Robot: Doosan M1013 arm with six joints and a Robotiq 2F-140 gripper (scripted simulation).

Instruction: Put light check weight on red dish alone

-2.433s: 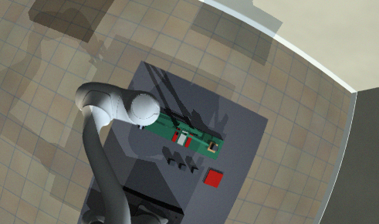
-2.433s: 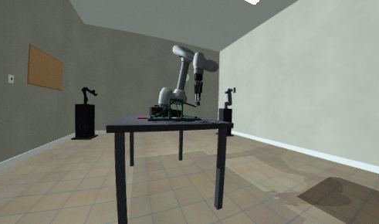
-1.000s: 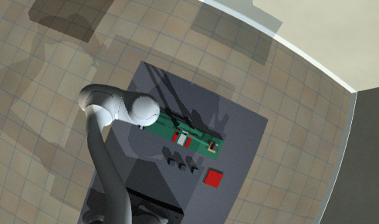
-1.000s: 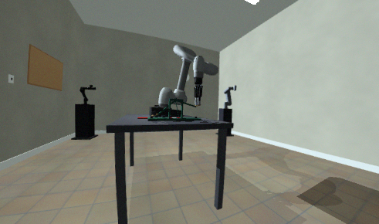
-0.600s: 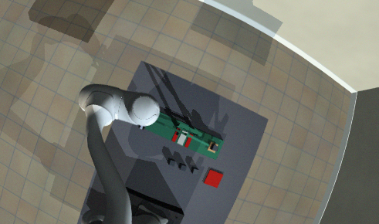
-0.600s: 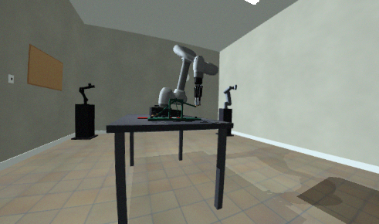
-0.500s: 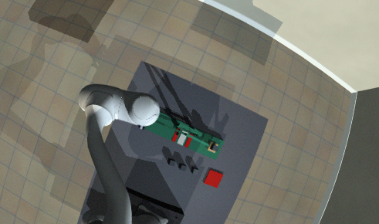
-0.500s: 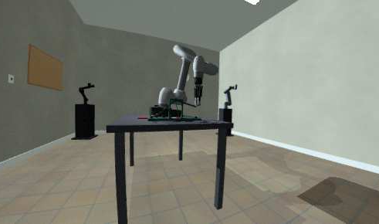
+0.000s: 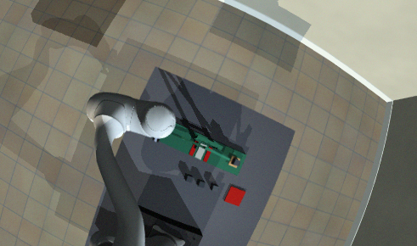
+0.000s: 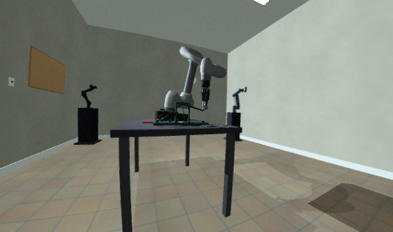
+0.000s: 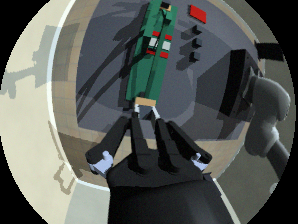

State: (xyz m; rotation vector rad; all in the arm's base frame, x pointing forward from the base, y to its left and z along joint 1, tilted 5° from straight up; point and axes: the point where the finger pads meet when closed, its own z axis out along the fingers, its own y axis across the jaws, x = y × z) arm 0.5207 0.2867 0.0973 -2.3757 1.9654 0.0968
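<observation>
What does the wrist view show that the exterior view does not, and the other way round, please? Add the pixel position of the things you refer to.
Only wrist: three dark weights [image 11: 197, 30] [image 11: 196, 43] [image 11: 195, 56] standing apart in a row.

Only exterior: a corkboard [image 10: 46, 70] on the wall and the table's legs [image 10: 126, 180].

Both: the pincer [image 10: 205, 107] [image 11: 144, 110], the green rocker balance [image 10: 175, 114] [image 11: 142, 75] and the red dish [image 10: 147, 122] [image 11: 198, 13].
</observation>
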